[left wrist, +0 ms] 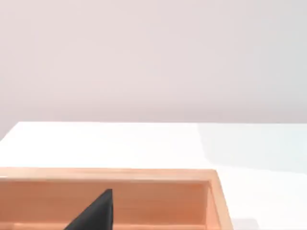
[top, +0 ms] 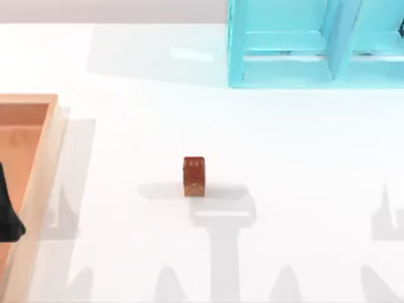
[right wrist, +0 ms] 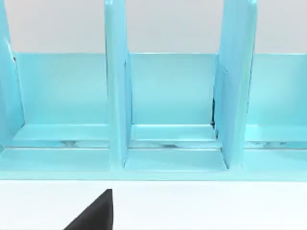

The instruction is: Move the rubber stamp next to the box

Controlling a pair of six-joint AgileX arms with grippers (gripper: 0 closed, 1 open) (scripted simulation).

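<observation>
Standing upright on the bare white table point(top: 271, 139), the rubber stamp point(top: 194, 176) sits a little left of the top view's centre, casting a soft shadow to both sides. Nothing touches it. From the stamp, the box point(top: 38, 183) lies toward nine o'clock, well apart, against the table's left edge; its light tan wooden wall runs along the near side and the orange-brown floor shows inside. Toward one o'clock from the stamp, at the table's far edge, stands the turquoise shelf frame point(top: 284, 69), also well apart.

A dark part of the left arm point(top: 7, 218) hangs over the box's interior at the top view's left edge. In the left wrist view one black fingertip point(left wrist: 96, 213) shows in front of the box's inner wall point(left wrist: 158, 201); whether this gripper is spread or closed I cannot tell, and it holds nothing that can be seen.

The right wrist view faces the shelf frame point(right wrist: 172, 96) and its upright dividers, with one black fingertip point(right wrist: 96, 213) over the white table; the spread of that gripper I likewise cannot tell.
</observation>
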